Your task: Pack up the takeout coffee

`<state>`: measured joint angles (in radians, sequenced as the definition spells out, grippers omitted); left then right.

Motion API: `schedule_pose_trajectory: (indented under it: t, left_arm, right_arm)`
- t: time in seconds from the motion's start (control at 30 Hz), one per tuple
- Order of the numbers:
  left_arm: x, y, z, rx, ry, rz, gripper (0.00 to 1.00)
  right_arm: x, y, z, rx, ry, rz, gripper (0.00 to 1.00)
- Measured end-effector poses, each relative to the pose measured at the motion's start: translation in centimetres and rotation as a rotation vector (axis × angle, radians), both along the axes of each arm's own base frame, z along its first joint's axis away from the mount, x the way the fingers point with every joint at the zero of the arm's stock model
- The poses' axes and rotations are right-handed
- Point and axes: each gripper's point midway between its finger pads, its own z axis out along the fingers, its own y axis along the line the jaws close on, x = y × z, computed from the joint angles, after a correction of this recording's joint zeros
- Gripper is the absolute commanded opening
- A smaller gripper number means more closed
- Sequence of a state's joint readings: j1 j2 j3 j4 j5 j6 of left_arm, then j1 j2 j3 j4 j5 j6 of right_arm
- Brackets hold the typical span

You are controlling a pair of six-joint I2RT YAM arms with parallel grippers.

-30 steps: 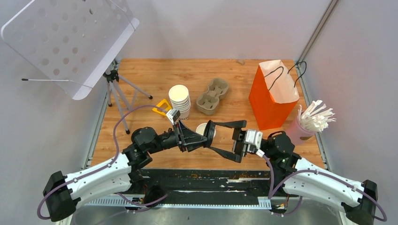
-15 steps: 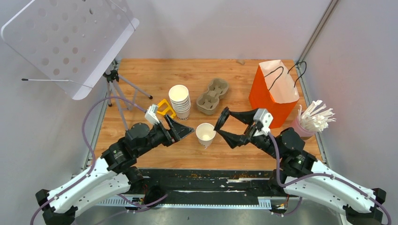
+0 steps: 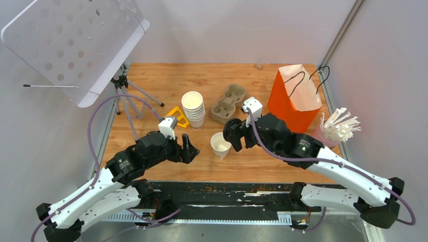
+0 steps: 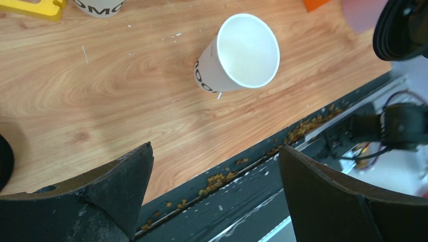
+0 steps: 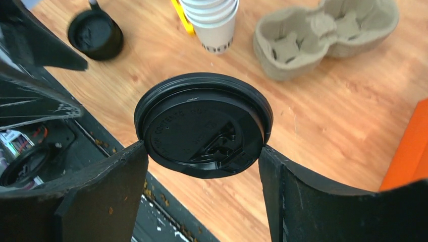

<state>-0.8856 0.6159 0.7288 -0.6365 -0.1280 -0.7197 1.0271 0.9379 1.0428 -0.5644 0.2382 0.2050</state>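
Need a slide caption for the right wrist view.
The black lid, pinched at its rim by the right gripper; cup stack and cardboard carrier behind.

Wood-grain table (image 3: 166,80) sits w/ pale grey walls (image 3: 227,30) on three sides, lit evenly, soft shadows only. Top-left, a white perforated panel (image 3: 70,45) tilts on a tripod (image 3: 120,81) whose legs stand on the wood; a thin metal rod (image 3: 343,28) runs diagonally up the right-hand corner. Near edge: dark strip (image 3: 227,189) flecked w/ orange-brown crumbs.
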Motion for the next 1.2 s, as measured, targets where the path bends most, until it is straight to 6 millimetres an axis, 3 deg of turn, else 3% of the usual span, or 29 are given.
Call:
schedule_pose_trajectory:
  t: [0.23, 0.53, 0.8, 1.2]
  left_arm:
    - [-0.7, 0.6, -0.4, 0.096, -0.083, -0.121, 1.00]
    - [-1.7, 1.3, 1.1, 0.051, -0.191, -0.180, 1.00]
    - [-2.0, 1.8, 2.2, 0.020, -0.239, -0.176, 1.00]
    - [-2.0, 1.9, 2.3, 0.017, -0.247, -0.173, 1.00]
  right_arm:
    - [0.3, 1.1, -3.2, -0.197, 0.175, -0.019, 0.74]
    - [1.3, 3.3, -5.2, -0.346, 0.306, -0.005, 0.76]
    - [2.6, 5.5, -8.2, -0.479, 0.436, 0.018, 0.75]
    - [2.7, 4.9, -10.7, -0.636, 0.525, 0.021, 0.76]
